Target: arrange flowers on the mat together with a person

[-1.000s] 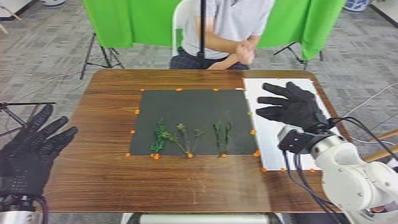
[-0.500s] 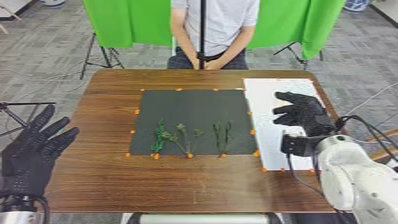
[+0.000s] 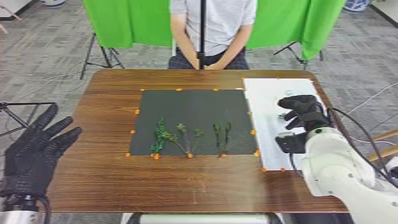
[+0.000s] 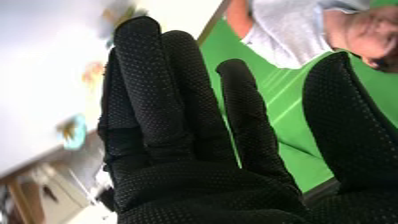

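Hovering with the right hand (image 3: 306,107) over the white sheet (image 3: 266,92), holding it partly closed, with fingers curled in. Holding the left hand (image 3: 35,150) wide, near the left edge of the bench (image 3: 178,182). Seeing green stems (image 3: 159,140) lying on the dark mat (image 3: 182,110), and blurred coloured things (image 4: 73,131) on the sheet.

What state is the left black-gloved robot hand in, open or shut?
Open: the left robot hand has straight, spread fingers, with visible gaps between them.

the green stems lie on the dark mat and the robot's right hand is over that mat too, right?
Not quite: the head view shows the right hand over the white sheet, not the dark mat. The green stems do lie on the mat.
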